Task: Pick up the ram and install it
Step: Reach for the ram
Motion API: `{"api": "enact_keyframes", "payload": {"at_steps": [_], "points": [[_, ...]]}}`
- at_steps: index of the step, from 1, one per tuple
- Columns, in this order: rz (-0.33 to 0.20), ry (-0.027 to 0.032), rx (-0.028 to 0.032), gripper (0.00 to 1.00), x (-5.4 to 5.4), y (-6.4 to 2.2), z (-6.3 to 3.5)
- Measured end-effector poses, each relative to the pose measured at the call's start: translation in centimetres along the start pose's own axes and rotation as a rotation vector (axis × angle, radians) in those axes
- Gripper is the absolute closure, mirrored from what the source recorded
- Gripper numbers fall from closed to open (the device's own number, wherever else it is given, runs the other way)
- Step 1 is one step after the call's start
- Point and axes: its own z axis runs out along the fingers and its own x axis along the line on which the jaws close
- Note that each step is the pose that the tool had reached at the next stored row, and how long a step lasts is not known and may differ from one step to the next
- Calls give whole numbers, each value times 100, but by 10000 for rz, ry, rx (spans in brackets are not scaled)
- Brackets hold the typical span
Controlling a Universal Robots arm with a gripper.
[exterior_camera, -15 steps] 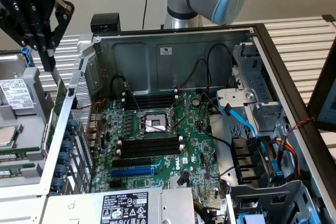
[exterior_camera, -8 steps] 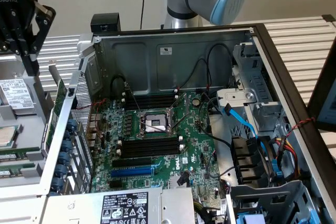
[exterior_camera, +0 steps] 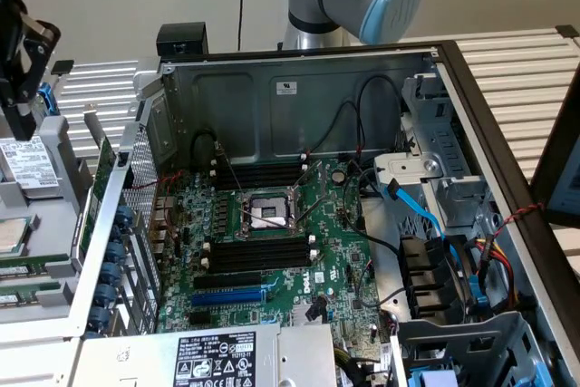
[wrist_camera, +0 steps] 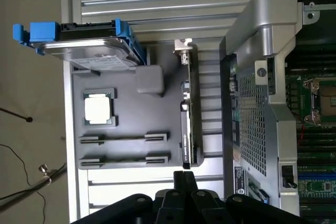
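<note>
Black pincer (wrist_camera: 184, 178) closed, partly cropped, apparently empty.

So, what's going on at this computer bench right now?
A robot arm's black claw, shut and holding nothing, hangs over the grey parts tray beside the open metal computer case. What looks like the thin green ram stick lies in that tray, untouched. The long black memory slots on the green motherboard look empty.
</note>
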Motion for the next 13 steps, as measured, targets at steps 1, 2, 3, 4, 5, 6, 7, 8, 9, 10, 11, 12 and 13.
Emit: {"api": "enact_keyframes", "payload": {"at_steps": [1,2,3,4,5,6,7,8,9,10,11,12,13], "points": [[-1,6,1,89,45,-4,8],[-1,14,2,89,86,-7,14],[0,22,2,89,129,-10,20],[0,31,2,89,173,-14,25],[2,46,3,89,218,-17,29],[3,71,5,89,258,-20,31],[4,99,5,89,298,-23,32],[5,118,-3,89,341,-26,34],[4,132,-15,89,385,-30,35],[4,140,-29,89,434,-33,36],[3,145,-39,89,479,-37,37],[3,145,-46,89,522,-40,38],[3,145,-49,89,562,-43,40]]}}
